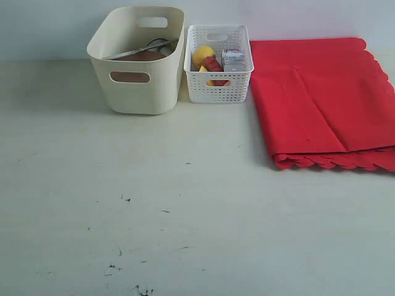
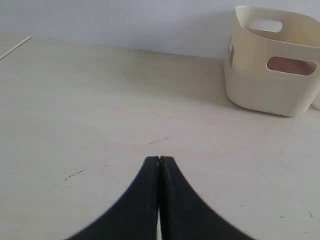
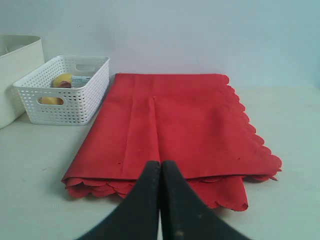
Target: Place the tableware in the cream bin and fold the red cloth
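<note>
at the back of the table [image 1: 185, 216], the exterior view gives me the whole layout: cream bin [image 1: 136, 92] on the left, white lattice basket [image 1: 219, 89] just beside it, red cloth [image 1: 321, 92] lying folded on the right. neither arm shows there.

only that view lets me look down into the bin. a brown plate [image 1: 143, 55] lies inside, with a long metal piece [image 1: 139, 49] slanting across it and a dark curved rim [image 1: 162, 44] behind. i can't tell which utensil is which, and the bin wall hides anything lower. the basket holds a lemon [image 1: 203, 55], a sausage [image 1: 214, 65] and a carton [image 1: 232, 58].

the left wrist view shows my left gripper [image 2: 159, 160] with jaws pressed together and empty, over bare table well apart from the bin. a brownish patch shows through the handle cut-out.

the right wrist view shows my right gripper [image 3: 160, 162] closed the same way, holding nothing, near the cloth's scalloped edge. it's up in the air, not touching. this view alone shows the stacked scalloped layers, with one lower corner poking out. the bin is cut off at the frame edge.
</note>
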